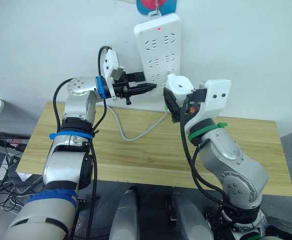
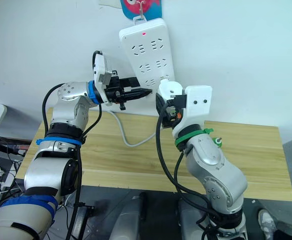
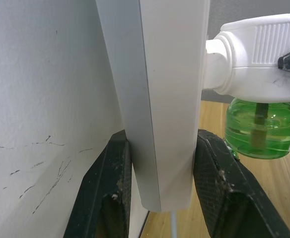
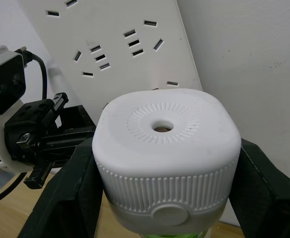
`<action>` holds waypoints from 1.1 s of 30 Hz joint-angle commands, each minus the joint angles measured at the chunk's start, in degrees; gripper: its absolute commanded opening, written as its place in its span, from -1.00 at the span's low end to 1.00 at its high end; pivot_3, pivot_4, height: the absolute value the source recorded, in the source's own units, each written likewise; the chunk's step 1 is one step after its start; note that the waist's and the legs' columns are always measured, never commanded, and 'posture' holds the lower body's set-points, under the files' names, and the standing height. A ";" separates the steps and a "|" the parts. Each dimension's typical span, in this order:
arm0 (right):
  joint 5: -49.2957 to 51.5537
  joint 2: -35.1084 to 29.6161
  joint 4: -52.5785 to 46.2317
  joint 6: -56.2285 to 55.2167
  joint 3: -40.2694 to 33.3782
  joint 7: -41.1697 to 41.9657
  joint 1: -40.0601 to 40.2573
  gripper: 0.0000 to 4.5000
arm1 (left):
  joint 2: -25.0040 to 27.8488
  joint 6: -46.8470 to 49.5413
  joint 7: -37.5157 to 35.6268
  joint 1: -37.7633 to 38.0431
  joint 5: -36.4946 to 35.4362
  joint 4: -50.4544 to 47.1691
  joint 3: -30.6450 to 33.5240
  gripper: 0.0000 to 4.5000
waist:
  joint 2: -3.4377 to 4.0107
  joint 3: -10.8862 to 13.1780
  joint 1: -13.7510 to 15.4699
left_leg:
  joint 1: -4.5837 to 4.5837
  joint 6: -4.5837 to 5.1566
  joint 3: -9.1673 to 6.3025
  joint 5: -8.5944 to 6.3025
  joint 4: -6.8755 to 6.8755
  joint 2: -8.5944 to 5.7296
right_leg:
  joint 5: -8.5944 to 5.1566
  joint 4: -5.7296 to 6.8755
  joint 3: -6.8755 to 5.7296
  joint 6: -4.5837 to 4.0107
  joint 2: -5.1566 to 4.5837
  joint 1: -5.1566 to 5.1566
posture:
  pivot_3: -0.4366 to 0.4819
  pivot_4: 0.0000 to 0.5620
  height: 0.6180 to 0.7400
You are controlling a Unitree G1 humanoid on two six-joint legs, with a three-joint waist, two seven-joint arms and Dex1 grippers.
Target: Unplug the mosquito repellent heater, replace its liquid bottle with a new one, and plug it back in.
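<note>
Heater (image 4: 165, 163) plugged into lower end of wall-hung power strip (image 1: 158, 47), green liquid bottle (image 3: 261, 129) seated beneath it. Right gripper (image 4: 165, 188) clamps the heater, one finger each side. Left gripper (image 3: 160, 183) pinches the strip's bottom edge between both fingers. Strip's cord (image 1: 131, 132) trails over wooden table (image 1: 146, 150).
</note>
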 commanded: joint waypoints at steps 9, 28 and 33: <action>-3.26 1.38 -1.15 0.24 0.50 1.17 -1.53 0.34 | -0.58 -1.22 -1.40 -0.43 -0.29 -2.80 -0.55 -0.38 | 0.00 0.00 -0.01 | 0.00 0.00 0.00 0.00 0.00 0.00 | 0.00 0.00 0.00 0.00 0.00 0.00 | -0.02 0.10 1.00; -8.47 4.53 5.76 0.38 0.10 1.99 -6.97 0.34 | -1.19 -1.53 -2.42 0.33 -0.47 -4.20 -0.66 -0.38 | 0.00 0.00 -0.10 | -0.01 -0.01 0.00 0.01 0.01 0.05 | 0.01 0.08 0.05 -0.01 -0.02 -0.15 | -0.03 0.10 1.00; -8.88 4.83 7.48 0.47 -0.82 2.70 -8.14 0.34 | -1.30 -1.26 -3.07 0.49 -0.72 -4.60 -0.76 -0.38 | 0.00 0.00 -0.12 | -0.01 -0.01 0.01 0.01 0.01 0.06 | 0.01 0.11 0.05 -0.01 -0.02 -0.18 | -0.03 0.11 1.00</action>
